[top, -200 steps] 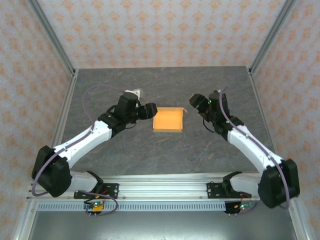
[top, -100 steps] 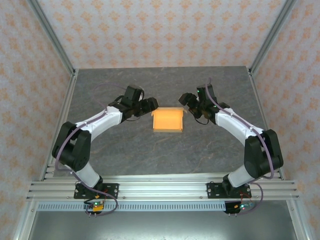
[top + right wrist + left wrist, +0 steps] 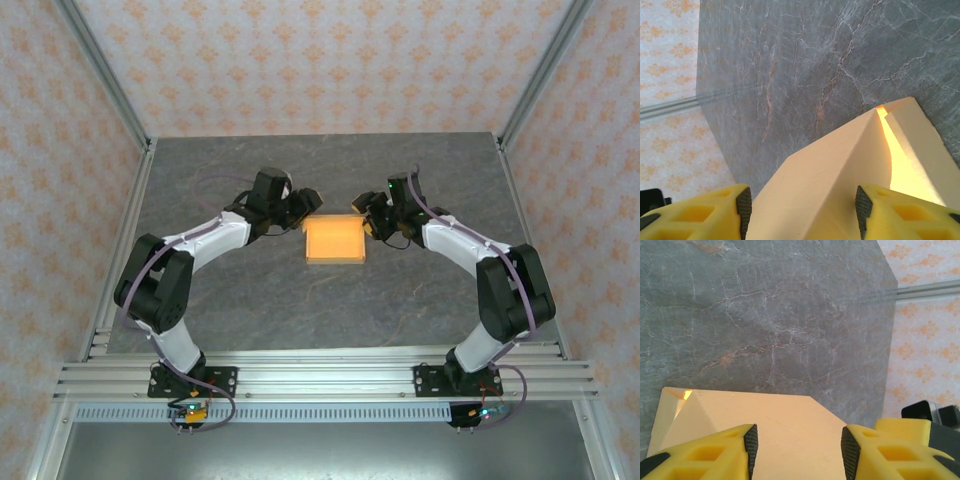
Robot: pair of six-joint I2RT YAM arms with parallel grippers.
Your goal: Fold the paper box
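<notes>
The paper box [image 3: 334, 240] is a tan-orange cardboard tray with raised walls, sitting mid-table between both arms. My left gripper [image 3: 306, 204] is at its far-left corner and stands open. In the left wrist view its yellow fingers [image 3: 715, 450] straddle a flat cardboard flap [image 3: 790, 430] without pinching it. At the far-right corner my right gripper [image 3: 368, 210] is open too. The right wrist view shows its fingers [image 3: 900, 210] either side of a folded corner panel [image 3: 840, 165], with a bright seam [image 3: 890, 135] where two walls meet.
The dark grey marbled tabletop [image 3: 330, 300] surrounds the box. Metal frame posts [image 3: 105, 85] and patterned walls [image 3: 320, 60] close in the back and sides. An aluminium rail [image 3: 320, 375] holding both arm bases runs along the near edge.
Both arms have swung inward and toward the back. The two grippers have closed in on the box's far corners. The box has stayed in place.
</notes>
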